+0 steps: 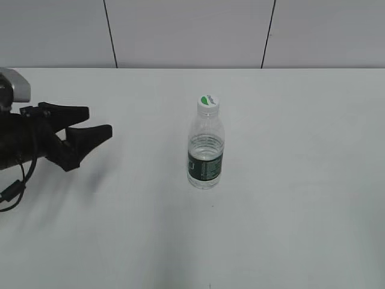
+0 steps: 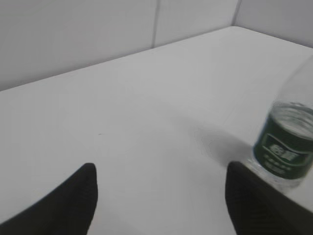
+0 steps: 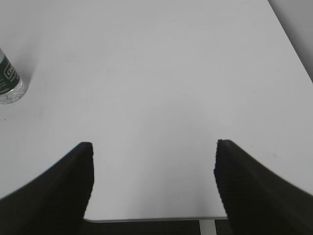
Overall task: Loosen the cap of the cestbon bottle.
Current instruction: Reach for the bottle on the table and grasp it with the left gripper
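The cestbon bottle (image 1: 206, 150) stands upright near the middle of the white table, clear with a dark green label band. Its cap (image 1: 207, 103), white with a green top half, sits on the neck. The bottle's lower part also shows in the left wrist view (image 2: 287, 147) and at the left edge of the right wrist view (image 3: 9, 83). My left gripper (image 1: 96, 123) is open and empty, well left of the bottle; in its own view (image 2: 160, 174) the bottle lies just beyond the right finger. My right gripper (image 3: 152, 152) is open and empty over the table's front edge, out of the exterior view.
The white table (image 1: 301, 180) runs back to a grey panelled wall (image 1: 192, 30). Its front edge (image 3: 156, 218) shows below my right gripper, and its right edge (image 3: 291, 39) at the upper right of that view.
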